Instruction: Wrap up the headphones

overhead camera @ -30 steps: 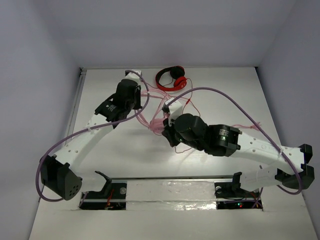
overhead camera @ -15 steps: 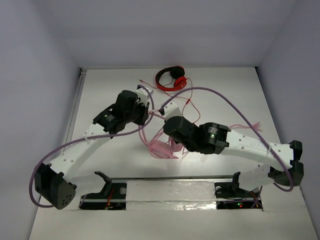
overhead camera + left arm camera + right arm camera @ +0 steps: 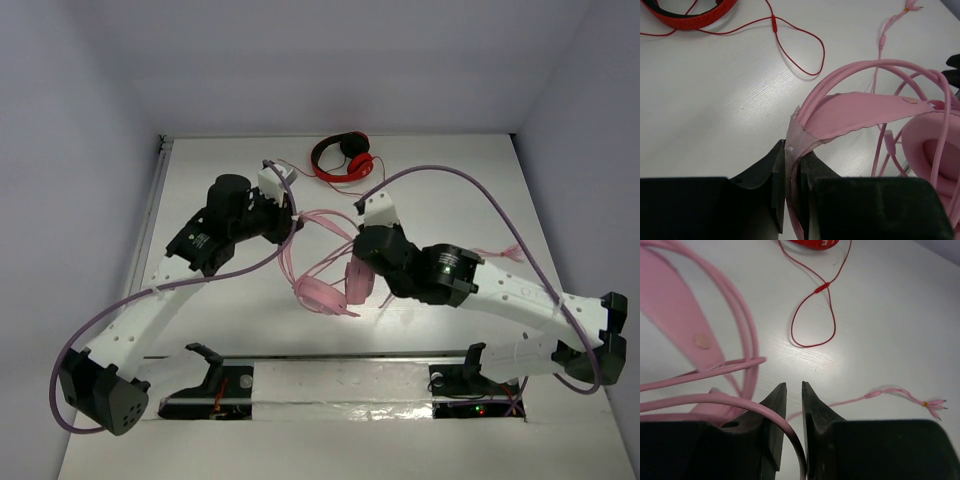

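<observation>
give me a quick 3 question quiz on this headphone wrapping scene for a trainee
1. True or false: the left gripper has its jaws shut on the headband of the pink headphones.
2. Where do the red headphones lie? A) at the far side of the table, beyond both grippers B) between the arm bases C) in a gripper
3. In the right wrist view, what colour is the thin cable looped on the table beyond the right gripper?
Key: 1 true; 2 A; 3 red.
</observation>
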`<state>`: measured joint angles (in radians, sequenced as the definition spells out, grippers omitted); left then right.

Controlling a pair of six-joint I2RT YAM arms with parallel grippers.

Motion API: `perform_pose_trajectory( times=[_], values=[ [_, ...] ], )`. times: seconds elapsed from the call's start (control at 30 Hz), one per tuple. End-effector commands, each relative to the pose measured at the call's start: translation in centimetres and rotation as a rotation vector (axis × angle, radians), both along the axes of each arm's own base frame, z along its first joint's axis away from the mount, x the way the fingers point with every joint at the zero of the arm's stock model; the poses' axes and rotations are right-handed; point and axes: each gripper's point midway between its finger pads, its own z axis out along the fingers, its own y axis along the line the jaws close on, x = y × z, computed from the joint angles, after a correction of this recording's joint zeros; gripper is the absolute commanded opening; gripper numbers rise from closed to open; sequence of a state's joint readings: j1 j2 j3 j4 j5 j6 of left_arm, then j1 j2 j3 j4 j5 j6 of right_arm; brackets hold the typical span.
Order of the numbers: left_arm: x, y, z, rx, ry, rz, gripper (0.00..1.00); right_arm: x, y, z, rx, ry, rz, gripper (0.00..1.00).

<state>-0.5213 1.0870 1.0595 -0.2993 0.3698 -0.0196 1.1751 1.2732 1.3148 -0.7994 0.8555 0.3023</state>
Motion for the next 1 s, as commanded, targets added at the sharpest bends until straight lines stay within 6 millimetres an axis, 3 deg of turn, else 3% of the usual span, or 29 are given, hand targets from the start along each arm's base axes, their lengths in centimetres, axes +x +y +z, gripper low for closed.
perform_pose_trajectory(
  times=[0.0, 0.07, 0.2, 0.27, 0.5, 0.6, 0.63, 0.7, 0.77, 0.87, 0.97],
  values=[
    [-1.2, -1.7, 3.9, -0.146, -0.064, -0.11, 0.0, 1.7, -2.1, 3.8, 0.168, -0.106, -0.086, 0.25],
    [-1.5, -1.6, 4.3, -0.161, -0.073, -0.124, 0.0, 2.3, -3.0, 4.0, 0.203, -0.1, -0.083, 0.26],
    [-2.5, -2.1, 5.6, -0.215, -0.081, -0.181, 0.0, 3.0, -2.2, 4.4, 0.308, -0.093, -0.031, 0.26],
    [-3.0, -2.0, 7.1, -0.261, -0.104, -0.216, 0.0, 2.9, -1.2, 3.0, 0.338, -0.06, 0.018, 0.26],
    [-2.3, 0.3, 11.8, -0.415, -0.13, -0.182, 0.0, 2.8, 0.4, 2.2, 0.574, -0.073, 0.08, 0.22],
    [-2.5, 0.6, 13.7, -0.487, -0.129, -0.193, 0.0, 2.6, 1.8, 3.0, 0.68, -0.098, 0.186, 0.29],
    [-2.5, 0.7, 14.0, -0.512, -0.1, -0.189, 0.0, 2.5, 2.4, 2.2, 0.684, -0.076, 0.222, 0.33],
    [-2.4, 0.8, 14.9, -0.543, -0.098, -0.192, 0.0, 3.0, 3.1, 2.6, 0.724, -0.101, 0.241, 0.36],
    [-2.2, 1.0, 15.4, -0.583, -0.05, -0.19, 0.0, 3.2, 4.1, 1.3, 0.726, -0.081, 0.275, 0.39],
    [-1.3, 1.6, 15.8, -0.636, 0.037, -0.157, 0.0, 3.4, 5.2, 1.0, 0.761, -0.097, 0.325, 0.4],
    [-1.5, 2.7, 17.7, -0.703, 0.0, -0.176, 0.0, 3.7, 5.0, -0.3, 0.77, -0.087, 0.33, 0.43]
  ],
)
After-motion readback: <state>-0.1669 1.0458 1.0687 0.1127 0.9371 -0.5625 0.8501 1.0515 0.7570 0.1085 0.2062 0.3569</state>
